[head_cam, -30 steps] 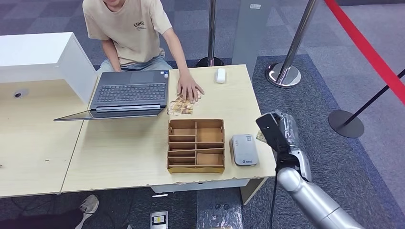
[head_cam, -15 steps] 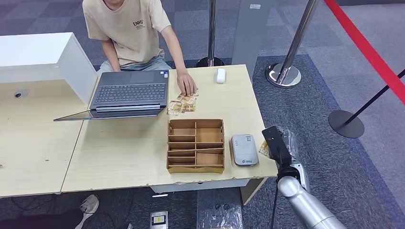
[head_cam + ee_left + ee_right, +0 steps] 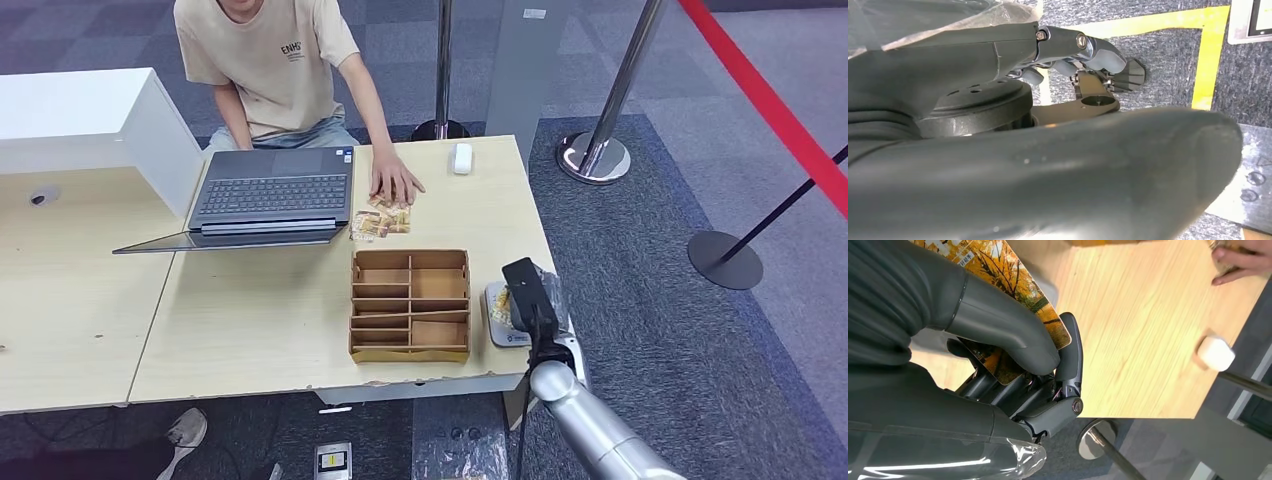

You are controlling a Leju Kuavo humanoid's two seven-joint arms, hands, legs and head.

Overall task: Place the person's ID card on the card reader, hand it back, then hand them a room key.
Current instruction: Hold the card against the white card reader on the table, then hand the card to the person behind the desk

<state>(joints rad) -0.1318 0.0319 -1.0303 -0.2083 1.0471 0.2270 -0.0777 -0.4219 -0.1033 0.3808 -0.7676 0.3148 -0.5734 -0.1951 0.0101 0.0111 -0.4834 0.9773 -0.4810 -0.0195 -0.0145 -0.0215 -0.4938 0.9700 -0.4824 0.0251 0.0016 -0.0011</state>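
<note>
While the right hand (image 3: 532, 300) pinches the ID card (image 3: 1013, 285) under its thumb, it hovers over the card reader (image 3: 497, 322), at the bench's (image 3: 250, 320) five o'clock, for scanning.

The desk (image 3: 260, 320) is pale wood-grain laminate, matt; the compartment tray (image 3: 410, 304) looks like raw brown cardboard; the card reader (image 3: 497, 320) is smooth grey plastic; the ID card (image 3: 1013, 282) is glossy printed plastic; the right robot hand (image 3: 1013, 360) is matt dark plastic, its wrist wrapped in clear shiny film; the floor (image 3: 700, 330) is rough grey carpet.

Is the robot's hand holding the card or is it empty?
Holding it. In the right wrist view, the right hand pinches the orange card between thumb and fingers.
</note>
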